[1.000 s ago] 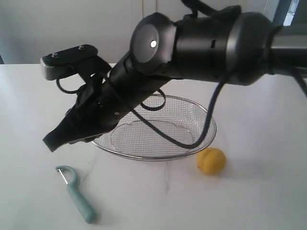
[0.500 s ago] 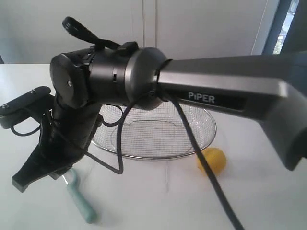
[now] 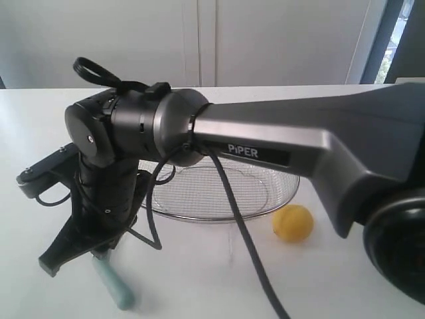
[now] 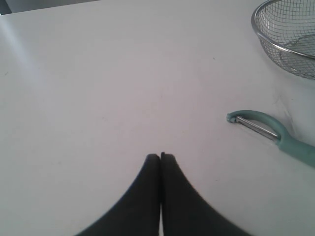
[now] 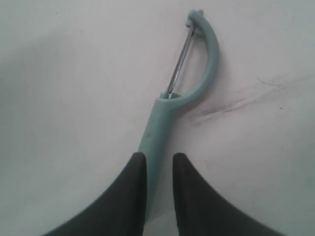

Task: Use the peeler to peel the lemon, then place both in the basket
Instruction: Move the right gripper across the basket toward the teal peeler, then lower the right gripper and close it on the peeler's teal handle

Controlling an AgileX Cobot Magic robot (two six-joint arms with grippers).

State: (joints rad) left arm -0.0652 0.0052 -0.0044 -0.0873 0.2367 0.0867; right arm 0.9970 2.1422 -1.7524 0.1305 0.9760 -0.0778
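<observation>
Peeler point(image 5: 158, 125): I am seeing it lying flat on the white table point(image 3: 192, 286), nearest to the exterior camera at the left. Its teal handle end is poking out from under the right arm.
Right gripper point(image 5: 159, 158): it is hanging low over the peeler, jaws standing only narrowly apart with the handle lying on the table below them. The pads are not pressing on it.
Left gripper point(image 4: 160, 156): its jaws are lying pressed together, gripping nothing, and it is hovering over bare table. The peeler's looped head is lying well apart from it.
Lemon point(image 3: 293, 222): it is sitting on the table at the right, just beside the basket's near rim, its yellow skin looking whole.
Basket point(image 3: 226, 218): it is resting mid-table behind the peeler and lemon, and the right arm is crossing in front of part of its mesh.
</observation>
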